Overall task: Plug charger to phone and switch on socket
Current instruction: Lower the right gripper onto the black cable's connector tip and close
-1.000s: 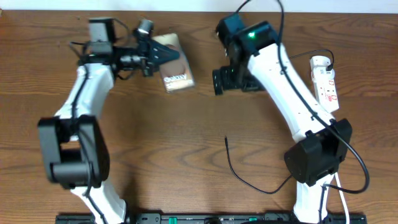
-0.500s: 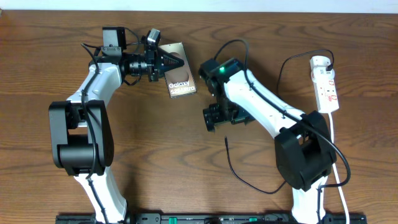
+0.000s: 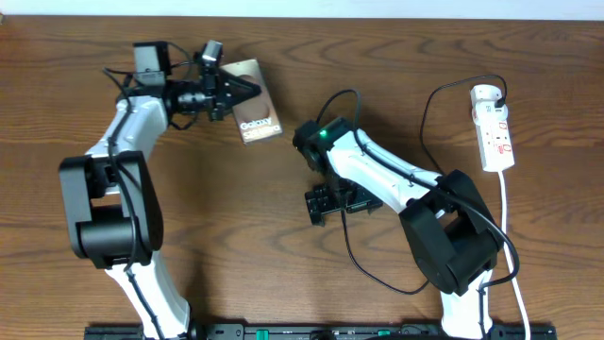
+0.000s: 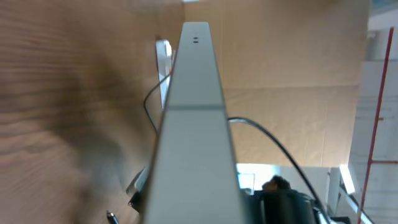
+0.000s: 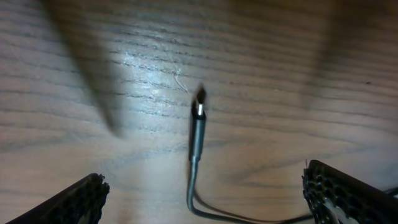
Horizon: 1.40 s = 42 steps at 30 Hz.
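Wood table: brown, wavy-grained and glossy. From overhead, bare board lies open ahead of the right pincer and to its sides.
Left pincer: overhead, its dark tapered fingers are clamped on the phone.
Phone: flat bronze rectangle with white lettering. It juts from the left pincer's tips, close to the table's far edge.
Right pincer: overhead, it is low over the board; the gap between its fingers cannot be read here.
Charger: thin black cable curling out from under the right pincer and back toward that arm's base.
Socket: narrow white strip with red marks and a rounded end. It is well apart from the right pincer, behind its arm and near the table's right edge.
White cord: smooth, trailing from the socket.
Left wrist, phone: seen edge-on as a slim pale grey rim running straight out from the pincer. The wood beside it is blurred.
Right wrist, right pincer: spread wide, gripping nothing.
Fingers: black with a honeycomb texture, set far to either side.
Plug tip: small and metallic, lying on glossy grain midway between the fingers and touching neither, with clear wood all round.
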{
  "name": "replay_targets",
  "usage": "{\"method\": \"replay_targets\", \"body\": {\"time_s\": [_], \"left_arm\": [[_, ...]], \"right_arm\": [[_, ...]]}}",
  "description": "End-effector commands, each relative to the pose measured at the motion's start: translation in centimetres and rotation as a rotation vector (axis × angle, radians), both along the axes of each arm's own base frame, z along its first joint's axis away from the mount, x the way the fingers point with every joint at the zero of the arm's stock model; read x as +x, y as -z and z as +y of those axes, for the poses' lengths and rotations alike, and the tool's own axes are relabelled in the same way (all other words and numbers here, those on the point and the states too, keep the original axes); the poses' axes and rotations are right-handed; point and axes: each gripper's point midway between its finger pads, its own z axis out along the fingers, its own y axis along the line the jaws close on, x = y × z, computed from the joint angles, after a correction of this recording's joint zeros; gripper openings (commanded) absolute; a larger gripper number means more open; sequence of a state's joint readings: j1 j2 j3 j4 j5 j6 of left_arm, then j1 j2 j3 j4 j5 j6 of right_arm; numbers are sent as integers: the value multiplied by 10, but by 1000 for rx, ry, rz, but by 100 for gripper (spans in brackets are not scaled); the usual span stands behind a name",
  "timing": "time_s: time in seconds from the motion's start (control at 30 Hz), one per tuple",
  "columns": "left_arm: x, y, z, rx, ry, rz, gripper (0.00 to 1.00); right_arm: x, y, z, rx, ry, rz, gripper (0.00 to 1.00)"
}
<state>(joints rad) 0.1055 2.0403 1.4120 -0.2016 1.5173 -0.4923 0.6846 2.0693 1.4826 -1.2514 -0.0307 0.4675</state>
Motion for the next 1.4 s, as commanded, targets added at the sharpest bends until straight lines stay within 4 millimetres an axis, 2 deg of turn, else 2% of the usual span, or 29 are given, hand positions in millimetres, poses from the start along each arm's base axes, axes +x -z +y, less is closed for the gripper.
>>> {"method": "replay_targets", "body": {"time_s": [0.0, 0.3, 0.37, 0.5, 0.53, 0.73, 1.0, 1.1, 1.33, 1.37], "left_arm": [[-3, -13, 13, -38, 2, -38, 7], [-2, -13, 17, -38, -9, -35, 7], [-2, -13, 17, -38, -9, -34, 7], [-2, -13, 17, -38, -9, -34, 8], [-2, -13, 18, -38, -9, -34, 7], [-1, -13, 22, -37, -18, -34, 7], [0, -13, 29, -38, -36, -33, 7], [0, -13, 29, -37, -36, -33, 7], [1, -13, 31, -37, -40, -33, 7], [1, -13, 31, -37, -40, -33, 7]], "right_arm": [[-3, 2, 7, 10, 16, -11, 99], [-4, 4, 21, 52, 17, -26, 96], [-4, 5, 22, 52, 19, -27, 92], [-6, 8, 21, 45, 30, -24, 88], [-8, 10, 20, 42, 35, -23, 85], [-13, 25, 15, 33, 67, -23, 78], [-5, 30, 19, 42, 112, -69, 62], [-3, 33, 18, 40, 119, -84, 61], [-12, 44, 9, 13, 129, -74, 60], [-13, 45, 7, 8, 134, -70, 55]]}}
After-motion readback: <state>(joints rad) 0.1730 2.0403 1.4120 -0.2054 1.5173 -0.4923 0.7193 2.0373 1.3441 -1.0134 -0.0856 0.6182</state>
